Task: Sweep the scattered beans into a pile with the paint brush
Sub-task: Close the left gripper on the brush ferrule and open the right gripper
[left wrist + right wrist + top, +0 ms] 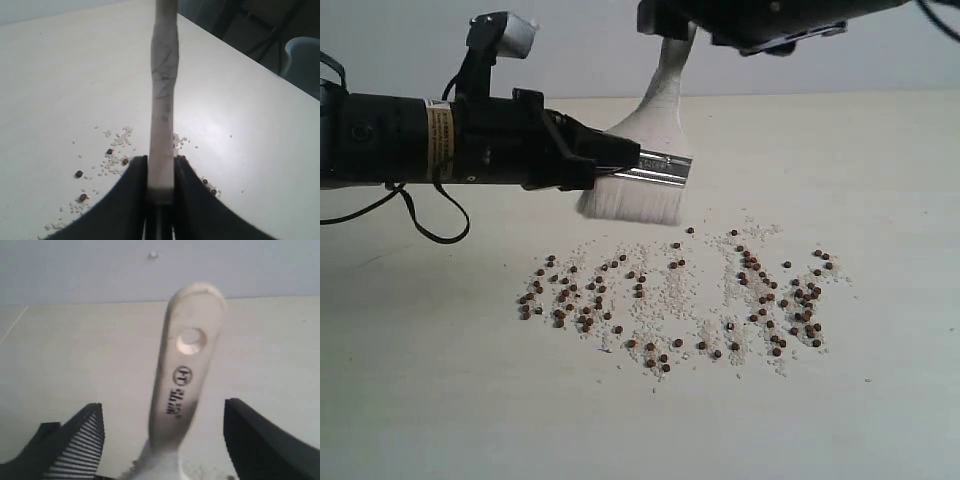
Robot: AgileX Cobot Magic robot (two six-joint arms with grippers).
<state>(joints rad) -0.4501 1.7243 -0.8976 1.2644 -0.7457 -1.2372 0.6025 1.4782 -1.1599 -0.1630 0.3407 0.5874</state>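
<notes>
Broad table (440,400) lies open all round the beans (670,295), its far edge well behind; the paint brush (655,175) hangs upright just behind them, bristles down, handle up; left gripper (620,160) clamps it near the ferrule; right gripper (162,407) gapes wide astride the handle, apart from it.

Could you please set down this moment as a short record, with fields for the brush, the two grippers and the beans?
paint brush: upright, bristles down, apparently raised off the table, by the spill's far edge in the exterior view
left gripper: jaws shut on the paint brush, low on it
right gripper: jaws open, either side of the handle, not touching it
beans: scattered wide, not piled, mixed with whitish grains
</notes>
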